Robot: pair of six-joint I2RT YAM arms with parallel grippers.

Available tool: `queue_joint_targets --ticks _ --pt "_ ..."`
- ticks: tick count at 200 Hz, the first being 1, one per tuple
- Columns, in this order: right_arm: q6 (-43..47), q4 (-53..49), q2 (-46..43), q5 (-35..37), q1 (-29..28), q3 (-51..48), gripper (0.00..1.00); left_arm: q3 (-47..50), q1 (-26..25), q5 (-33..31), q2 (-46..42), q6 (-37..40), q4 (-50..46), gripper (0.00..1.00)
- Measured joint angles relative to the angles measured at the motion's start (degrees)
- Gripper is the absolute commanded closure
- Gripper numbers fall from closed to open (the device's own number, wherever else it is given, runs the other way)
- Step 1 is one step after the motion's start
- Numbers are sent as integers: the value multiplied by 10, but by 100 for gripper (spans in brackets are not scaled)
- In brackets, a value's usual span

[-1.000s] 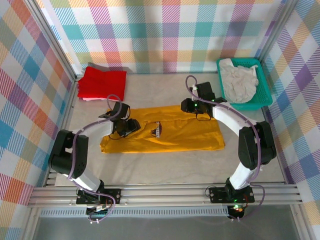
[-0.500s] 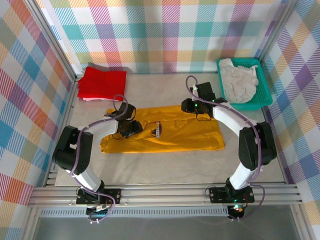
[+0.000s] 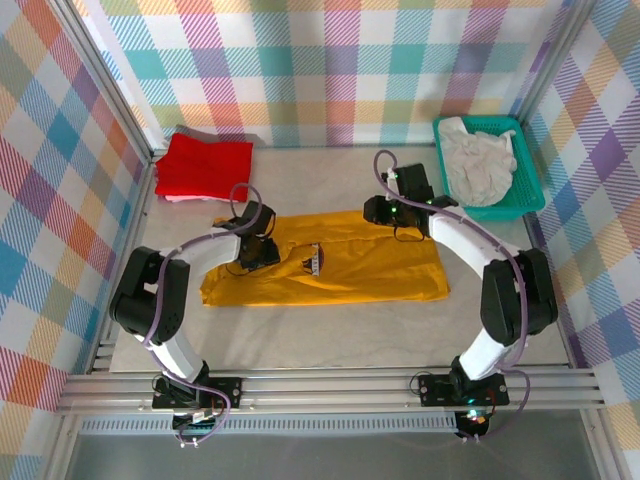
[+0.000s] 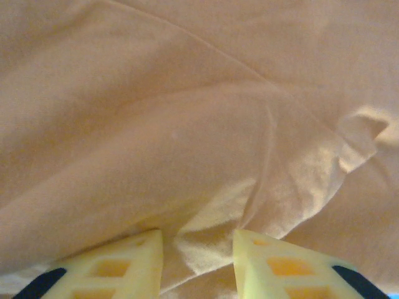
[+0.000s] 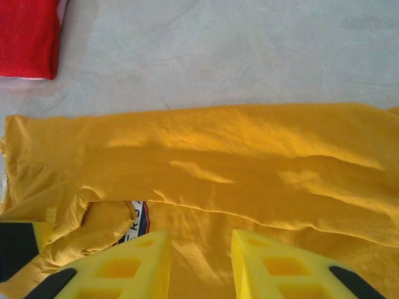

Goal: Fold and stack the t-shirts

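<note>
Folding the yellow tee (image 3: 340,265), laid lengthwise mid-counter (image 3: 320,335). The left gripper (image 4: 198,235) straddles a raised fold near its left end; whether it pinches, I cannot tell. The right gripper (image 5: 201,237) hovers part-spread and empty over the far edge. Next, both ends probably need gripping and carrying across together. The red tee (image 3: 205,165) far left and the white tee (image 3: 478,160) in the basket (image 3: 500,212) lie clear.

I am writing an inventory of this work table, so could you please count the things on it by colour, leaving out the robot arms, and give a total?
Mustard-yellow t-shirt: 1
Red t-shirt: 1
Off-white t-shirt, crumpled in the basket: 1
Teal basket: 1
Total: 4
</note>
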State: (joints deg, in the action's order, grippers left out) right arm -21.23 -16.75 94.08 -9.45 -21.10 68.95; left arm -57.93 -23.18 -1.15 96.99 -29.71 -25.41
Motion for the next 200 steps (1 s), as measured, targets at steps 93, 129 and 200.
queue_joint_targets --ticks 93,129,200 --pt "4 0 -3 0 0 0 68 -36 -23 -63 16 71 -61 49" --pt "3 1 -3 0 0 -1 68 -49 -36 -71 45 85 -62 49" --pt "7 0 -3 0 0 -7 67 -53 -42 -111 58 95 -69 89"
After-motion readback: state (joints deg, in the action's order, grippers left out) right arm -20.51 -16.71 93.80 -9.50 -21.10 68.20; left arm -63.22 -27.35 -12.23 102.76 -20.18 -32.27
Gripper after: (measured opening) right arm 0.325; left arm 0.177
